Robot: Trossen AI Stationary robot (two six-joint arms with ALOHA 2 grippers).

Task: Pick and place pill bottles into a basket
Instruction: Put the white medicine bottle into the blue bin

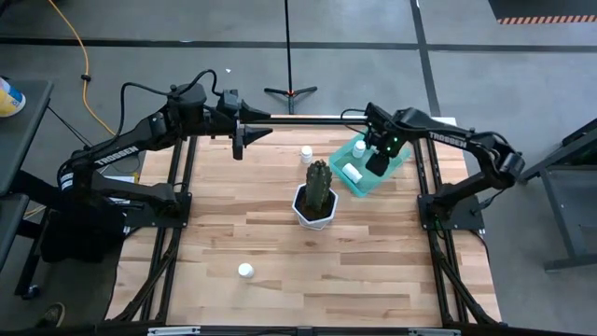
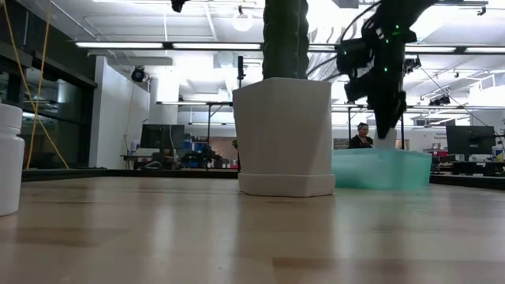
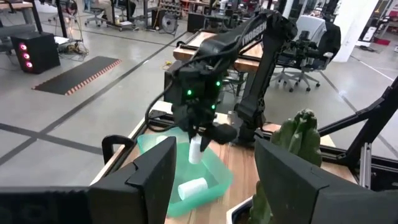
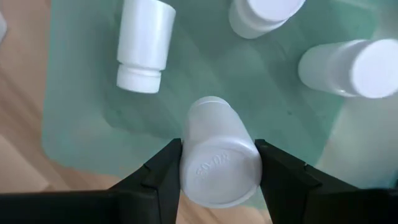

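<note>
My right gripper (image 4: 219, 180) points down over the teal basket (image 1: 396, 166), shut on a white pill bottle (image 4: 217, 155) that hangs just above the basket's floor (image 3: 196, 149). Three more bottles are in the basket: one lies on its side (image 4: 144, 43), two stand (image 4: 264, 12) (image 4: 351, 65). Another bottle (image 1: 306, 153) stands on the table left of the basket, and one (image 1: 245, 271) stands near the front edge. My left gripper (image 1: 244, 138) hovers open, high over the table's far left part, pointing level toward the basket. My right gripper pinches the bottle's upper end (image 4: 219, 167) between its two fingers (image 4: 163, 174), one on each side of the round wall. The fingers come from above, pointing down. The bottle hangs below them, roughly upright, inside the basket's outline; whether it touches the floor I cannot tell.
A white faceted pot with a green cactus (image 1: 315, 196) stands mid-table, just left of the basket's near corner. Bare wooden table lies between the pot and the front bottle (image 2: 9, 158). A person sits in the room far behind the basket (image 2: 361, 136).
</note>
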